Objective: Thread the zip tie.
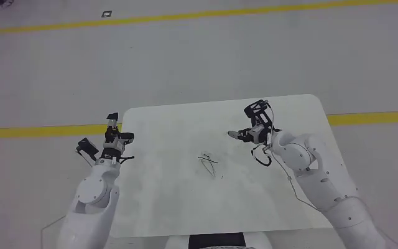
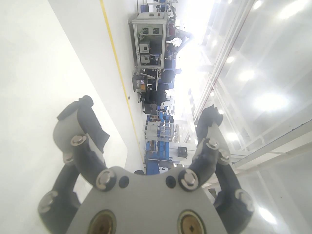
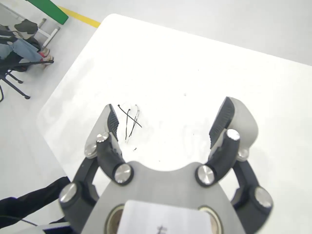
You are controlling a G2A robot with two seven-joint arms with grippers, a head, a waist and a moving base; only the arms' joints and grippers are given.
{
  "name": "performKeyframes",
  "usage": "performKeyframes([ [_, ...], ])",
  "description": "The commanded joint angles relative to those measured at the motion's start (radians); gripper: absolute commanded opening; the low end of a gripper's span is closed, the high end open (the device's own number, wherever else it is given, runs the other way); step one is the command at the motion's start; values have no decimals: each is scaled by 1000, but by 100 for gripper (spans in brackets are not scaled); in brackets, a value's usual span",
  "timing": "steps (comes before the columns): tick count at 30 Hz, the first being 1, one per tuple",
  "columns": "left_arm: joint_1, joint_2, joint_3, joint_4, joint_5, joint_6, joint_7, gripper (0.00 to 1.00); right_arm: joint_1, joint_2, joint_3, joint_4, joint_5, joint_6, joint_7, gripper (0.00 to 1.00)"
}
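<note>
Near the middle of the white desk (image 1: 186, 205) a small heap of thin zip ties (image 1: 208, 163) lay flat, several black strands crossing one another with what looked like a paler one beside them; which one was meant for threading could not be told. Neither arm had hold of anything. The right arm (image 1: 292, 152) hung over the far right part of the desk, well apart from the heap, and the right jaws stood wide and empty, their ribbed pads (image 3: 112, 120) looking down toward the zip ties (image 3: 130, 121). The left arm (image 1: 99, 180) sat at the desk's left edge, and the left jaws were likewise wide and empty, aimed out past the desk toward the room rather than at the work. The task appeared not yet begun, and the chief hazard lay in the pick-up. The strands were slim, lay flush on a smooth top and overlapped, so a closing pinch would likely slide over them, lift two at once, or scatter the heap. A tie caught at mid-length would probably droop and swing, leaving its tip hard to steer into the small head. Threading would also need both arms close together, one steadying the head and the other feeding the tail. A poor grip angle on either could twist the strap so the tip missed the slot, or the two sets of jaws could knock together.
</note>
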Motion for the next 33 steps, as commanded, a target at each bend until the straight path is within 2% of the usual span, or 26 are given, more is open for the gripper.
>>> performKeyframes([
  [1,0,0,0,0,0,0,0,100,0,0,0,0,-1,0,0,100],
  [6,0,0,0,0,0,0,0,100,0,0,0,0,-1,0,0,100],
  [8,0,0,0,0,0,0,0,100,15,2,-17,-6,-56,-46,17,100],
  [9,0,0,0,0,0,0,0,100,31,3,-32,10,-84,-68,52,100],
  [11,0,0,0,0,0,0,0,100,63,-1,-59,31,-102,-77,84,100],
  [16,0,0,0,0,0,0,0,100,166,-22,-171,107,-152,-107,171,100],
  [20,0,0,0,0,0,0,0,100,227,-45,-245,175,-128,-116,175,100],
  [22,0,0,0,0,0,0,0,100,248,-54,-270,201,-92,-139,175,100],
  [33,0,0,0,0,0,0,0,100,248,-54,-270,201,-92,-139,175,100],
])
